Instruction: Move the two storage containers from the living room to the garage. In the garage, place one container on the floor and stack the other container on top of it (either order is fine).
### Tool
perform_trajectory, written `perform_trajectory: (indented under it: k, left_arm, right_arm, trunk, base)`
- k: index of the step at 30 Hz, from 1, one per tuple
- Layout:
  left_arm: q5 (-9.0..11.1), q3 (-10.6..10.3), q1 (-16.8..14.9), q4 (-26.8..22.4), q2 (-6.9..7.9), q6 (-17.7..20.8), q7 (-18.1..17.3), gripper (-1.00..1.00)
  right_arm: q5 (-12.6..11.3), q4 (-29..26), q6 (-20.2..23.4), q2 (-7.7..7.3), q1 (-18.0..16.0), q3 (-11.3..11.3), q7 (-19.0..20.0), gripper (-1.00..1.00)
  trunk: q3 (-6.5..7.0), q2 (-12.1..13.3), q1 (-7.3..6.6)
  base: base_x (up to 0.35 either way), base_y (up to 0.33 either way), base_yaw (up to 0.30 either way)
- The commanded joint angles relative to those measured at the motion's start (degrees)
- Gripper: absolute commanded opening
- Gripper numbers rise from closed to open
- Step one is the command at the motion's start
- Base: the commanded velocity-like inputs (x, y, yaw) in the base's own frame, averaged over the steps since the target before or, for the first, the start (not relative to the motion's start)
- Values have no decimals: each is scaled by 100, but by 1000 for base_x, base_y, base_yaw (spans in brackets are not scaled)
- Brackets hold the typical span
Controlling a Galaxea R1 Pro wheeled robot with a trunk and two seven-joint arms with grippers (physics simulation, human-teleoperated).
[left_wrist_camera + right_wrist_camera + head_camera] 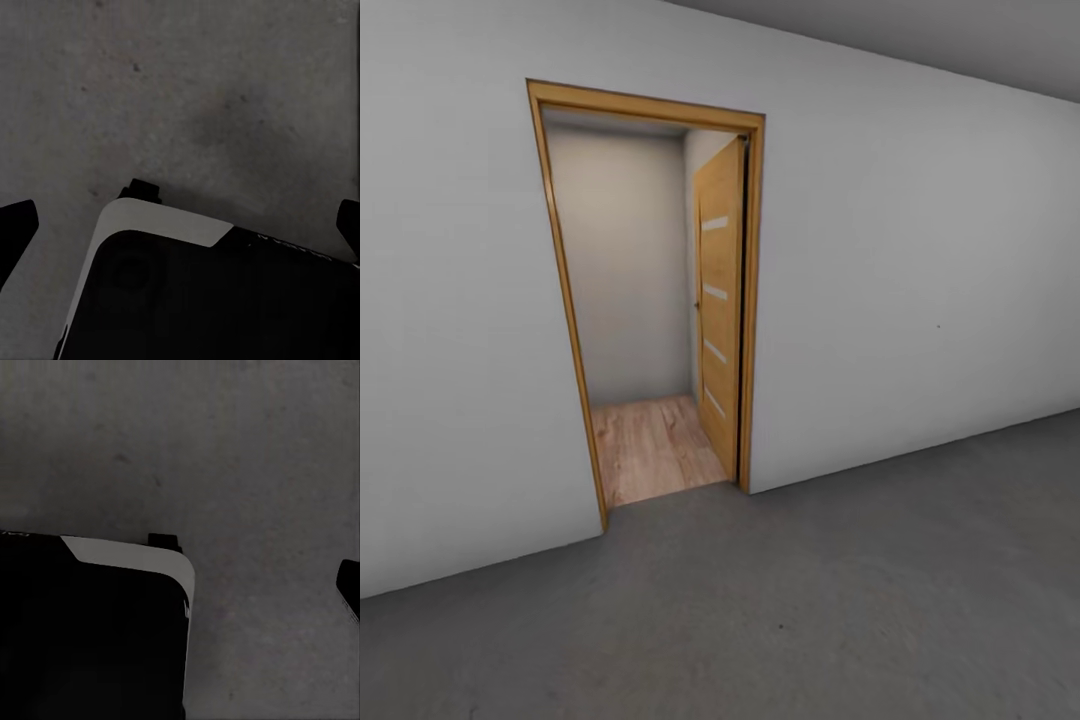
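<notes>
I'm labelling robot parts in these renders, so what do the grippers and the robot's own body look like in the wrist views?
Little shows. In the left wrist view, the left gripper appears as two black, angular fingertips at the picture's edges. In the right wrist view, one black fingertip shows. Each view also has a black robot body panel with a rounded corner, a pale grey-white edge band and a small black tab, over dark grey floor.

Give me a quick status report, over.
Left gripper open, empty; right gripper unclear. On grey floor, facing open doorway; wood door swung inward. No obstruction in doorway.
</notes>
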Motion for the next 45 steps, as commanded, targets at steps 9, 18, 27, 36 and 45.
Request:
perform_trajectory:
  k: [9,18,27,36,45]
  left_arm:
    - [45,-49,-4,2,-1,-26,8,100]
    - [45,-49,-4,2,-1,-20,8,100]
    - [45,-49,-4,2,-1,-18,10,100]
    - [39,-49,-3,2,-1,-12,8,100]
    - [45,-49,-4,2,-1,-21,9,100]
  right_arm:
    - [-44,18,-30,4,-7,47,-3,100]
    - [-44,18,-30,4,-8,47,-3,100]
    - [-162,18,-48,34,-7,-33,-6,100]
    - [-75,18,-43,72,-7,44,50,100]
    - [-61,18,-36,76,-8,51,29,100]
  trunk:
    - [-8,-5,4]
    - [-8,-5,4]
    - [-8,-5,4]
    - [-8,-5,4]
    - [-8,-5,4]
  base:
    - [326,0,0]
    - [326,0,0]
    - [326,0,0]
    - [326,0,0]
    - [326,0,0]
